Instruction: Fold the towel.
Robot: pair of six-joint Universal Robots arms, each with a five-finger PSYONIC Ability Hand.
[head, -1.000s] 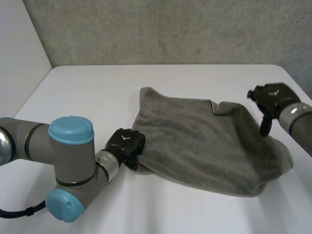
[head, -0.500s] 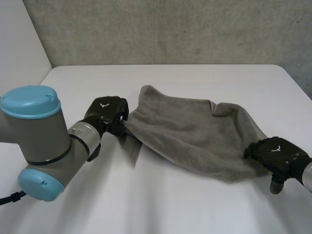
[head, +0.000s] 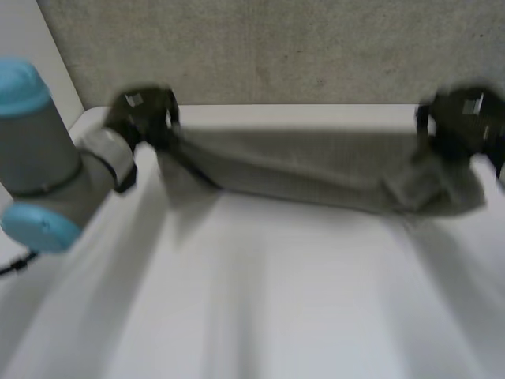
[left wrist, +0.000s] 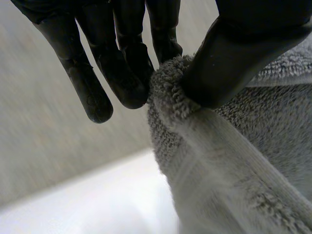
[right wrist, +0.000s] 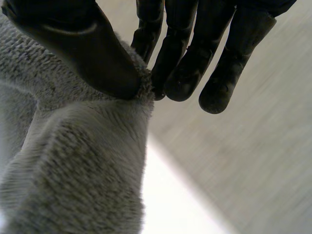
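We see the grey terry-cloth towel [head: 316,174] stretched in a long band over the far part of the white counter [head: 260,300]. The black left hand [head: 142,114] pinches one end between thumb and fingers [left wrist: 124,73]. The black right hand [head: 465,118] pinches the opposite end likewise.

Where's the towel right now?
Head view: the towel stretches between the left hand and right hand, each pinching an end, over the far side of the table.
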